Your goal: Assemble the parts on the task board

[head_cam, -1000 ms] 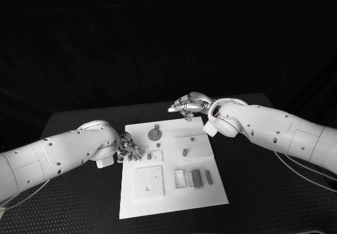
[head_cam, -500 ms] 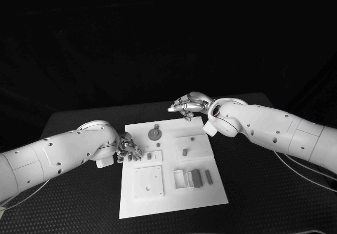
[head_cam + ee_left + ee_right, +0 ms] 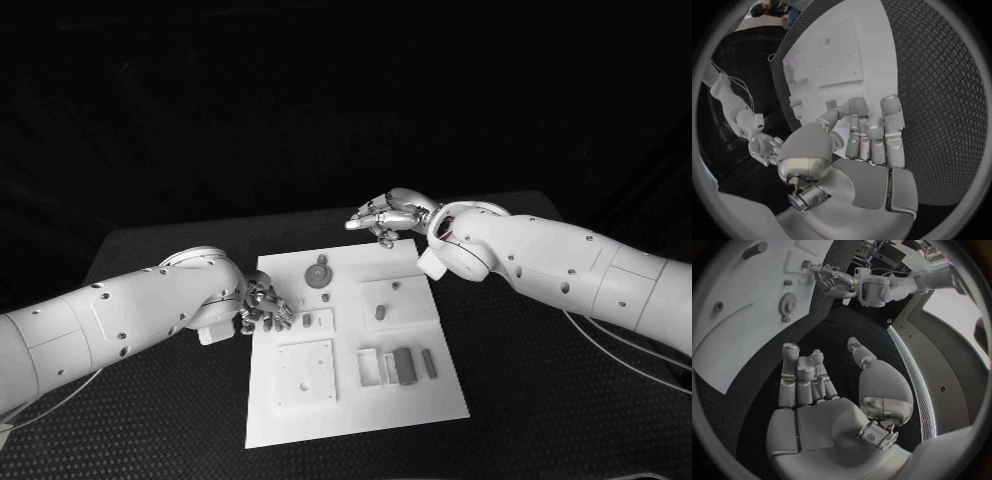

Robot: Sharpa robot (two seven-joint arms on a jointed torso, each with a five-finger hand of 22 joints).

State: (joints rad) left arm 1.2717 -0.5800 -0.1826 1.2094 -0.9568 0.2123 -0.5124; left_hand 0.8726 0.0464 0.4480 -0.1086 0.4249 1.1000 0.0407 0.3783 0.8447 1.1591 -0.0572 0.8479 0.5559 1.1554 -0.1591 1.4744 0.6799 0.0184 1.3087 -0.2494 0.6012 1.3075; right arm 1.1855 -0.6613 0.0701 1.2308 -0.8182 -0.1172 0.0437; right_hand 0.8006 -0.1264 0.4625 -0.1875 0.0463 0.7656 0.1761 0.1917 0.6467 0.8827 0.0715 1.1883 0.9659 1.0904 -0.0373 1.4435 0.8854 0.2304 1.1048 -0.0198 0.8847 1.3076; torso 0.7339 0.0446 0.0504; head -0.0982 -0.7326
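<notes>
A: What is difficult to see at the left hand [image 3: 265,308]?

B: Its fingertips [image 3: 856,106] lie over the left edge of the task board [image 3: 433,398], so I cannot tell if they pinch something. In the left wrist view the fingers are side by side and a little bent, and the thumb reaches toward a small part [image 3: 831,104] just beside its tip. If it touches, I cannot say.

A: And the right hand [image 3: 384,217]?

B: It is above the far edge of the board. In the right wrist view its fingers [image 3: 797,375] are loosely apart and the palm carries nothing.

A: What lies near the hands?

B: Between them, on the board, is a round toothed gear [image 3: 316,272], grey and flat. Nearer to the robot than the left hand is a square raised plate [image 3: 304,373] with small holes. To the side of it stand narrow grey blocks [image 3: 408,365] in a row; their exact shape is too small to tell. The board is smooth and white, the table [image 3: 548,400] black with a fine woven pattern.
</notes>
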